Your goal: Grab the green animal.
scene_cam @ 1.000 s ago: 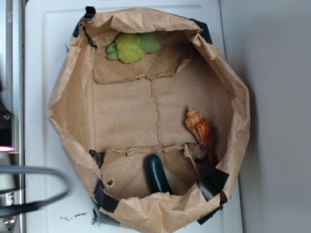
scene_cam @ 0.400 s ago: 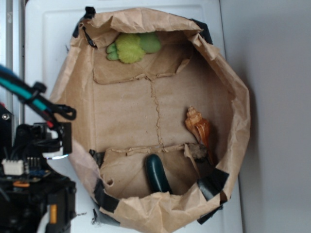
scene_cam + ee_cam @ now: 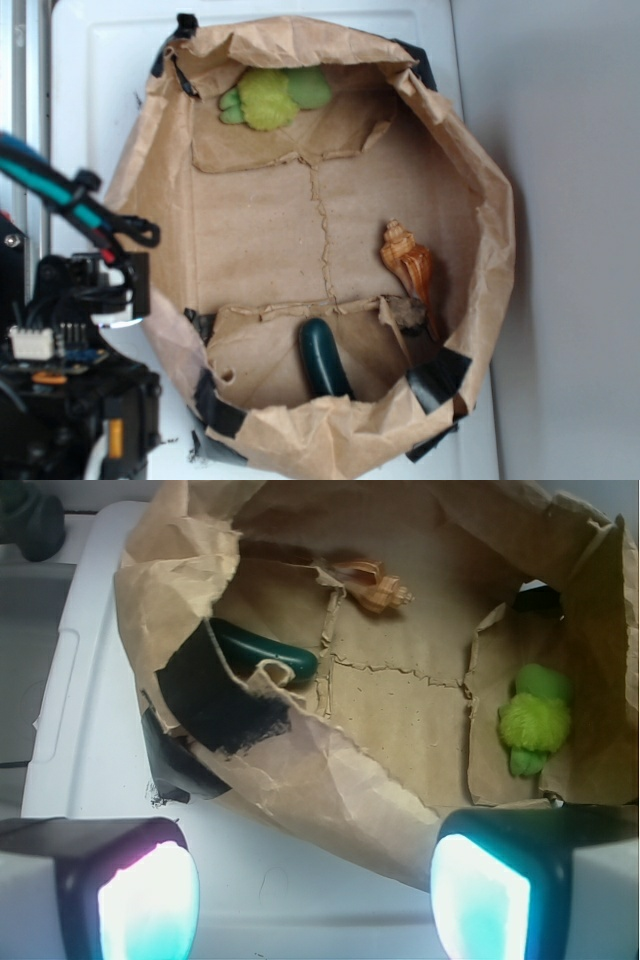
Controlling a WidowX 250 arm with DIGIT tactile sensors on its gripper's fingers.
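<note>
gripper [image 3: 315, 890] jaws apart in wrist view only; green animal [image 3: 272, 97] lies in bag [image 3: 480, 200].

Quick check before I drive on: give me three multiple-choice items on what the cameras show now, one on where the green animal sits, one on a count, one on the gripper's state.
1. Where is the green animal?
A. inside the paper bag, at one end of its floor
B. on the white surface outside the bag
C. between the jaws

2. How many loose items lie in the bag?
A. one
B. three
C. five

3. How does the gripper stand?
A. shut on the seashell
B. shut on nothing
C. open, outside the bag

Answers:
1 A: the exterior view shows it on the bag floor by the far wall.
2 B: green animal, seashell and dark green oblong object.
3 C: the wrist view shows the jaws wide apart over the white surface, nothing between them.
</note>
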